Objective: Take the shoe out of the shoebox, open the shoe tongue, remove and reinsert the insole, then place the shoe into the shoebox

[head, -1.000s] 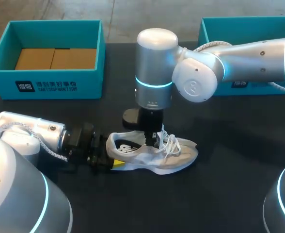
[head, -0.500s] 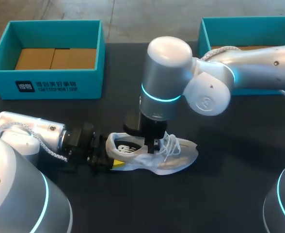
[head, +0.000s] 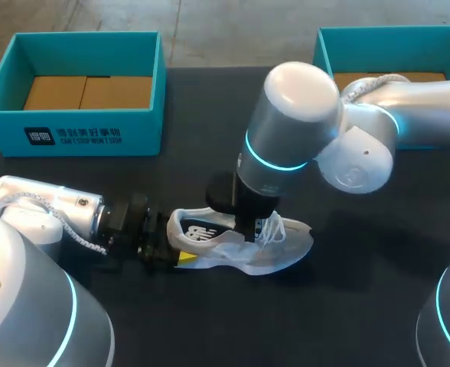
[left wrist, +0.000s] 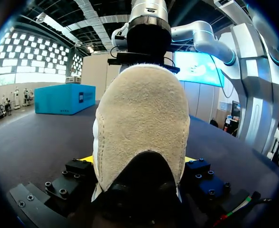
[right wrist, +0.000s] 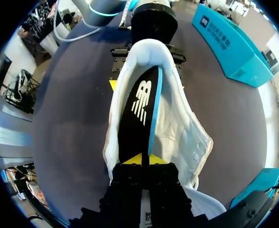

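A white mesh shoe (head: pixel 282 248) lies on its sole on the dark table, toe to the right. My left gripper (head: pixel 171 248) sits low behind the heel, and in the left wrist view its jaws stand wide on either side of the suede heel (left wrist: pixel 139 128), gripping it. My right gripper (head: pixel 249 229) comes straight down into the shoe's opening beside the loosened laces. In the right wrist view its yellow tips (right wrist: pixel 142 160) are pressed together on the front end of the black insole (right wrist: pixel 139 109), which is turned so its blue edge shows.
A teal box (head: pixel 79 134) with cardboard inside stands at the back left. A second teal box (head: pixel 363 38) stands at the back right, partly behind my right arm. Bare dark tabletop (head: pixel 347 306) lies in front of and to the right of the shoe.
My right arm has swung to the right and leaned over, its gripper shifting slightly toward the toe inside the shoe. The left arm and the shoe's heel have stayed put.
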Controlling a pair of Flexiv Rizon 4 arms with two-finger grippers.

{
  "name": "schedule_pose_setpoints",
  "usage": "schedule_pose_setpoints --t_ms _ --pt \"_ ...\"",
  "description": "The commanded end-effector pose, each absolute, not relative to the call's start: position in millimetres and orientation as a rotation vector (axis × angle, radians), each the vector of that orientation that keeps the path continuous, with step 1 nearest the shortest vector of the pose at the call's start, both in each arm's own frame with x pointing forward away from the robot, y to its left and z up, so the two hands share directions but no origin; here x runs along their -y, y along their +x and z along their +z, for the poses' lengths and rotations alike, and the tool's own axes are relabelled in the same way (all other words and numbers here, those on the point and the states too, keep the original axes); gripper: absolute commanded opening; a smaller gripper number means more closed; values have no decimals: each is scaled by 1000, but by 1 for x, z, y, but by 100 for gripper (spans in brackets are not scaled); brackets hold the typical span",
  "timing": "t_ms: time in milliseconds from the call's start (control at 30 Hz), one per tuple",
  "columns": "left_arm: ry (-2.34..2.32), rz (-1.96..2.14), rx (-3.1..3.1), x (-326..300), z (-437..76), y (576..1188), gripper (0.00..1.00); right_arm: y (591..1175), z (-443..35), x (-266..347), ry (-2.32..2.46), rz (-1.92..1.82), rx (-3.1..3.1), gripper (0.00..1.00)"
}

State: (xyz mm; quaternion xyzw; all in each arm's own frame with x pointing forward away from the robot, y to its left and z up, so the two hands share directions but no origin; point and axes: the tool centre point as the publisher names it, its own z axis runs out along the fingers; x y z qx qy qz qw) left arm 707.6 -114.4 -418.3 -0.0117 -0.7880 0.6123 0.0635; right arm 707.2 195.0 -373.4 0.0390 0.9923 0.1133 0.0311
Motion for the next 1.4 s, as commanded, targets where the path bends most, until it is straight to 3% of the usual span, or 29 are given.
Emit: schedule_pose_setpoints --t_ms 33,1400 --pt "-33 1849 2382 114 -422 706 0 703 -373 -185 121 404 -3030 0" --pt "-33 1849 2382 114 -422 706 0 711 -350 -189 -70 581 -2847 0"
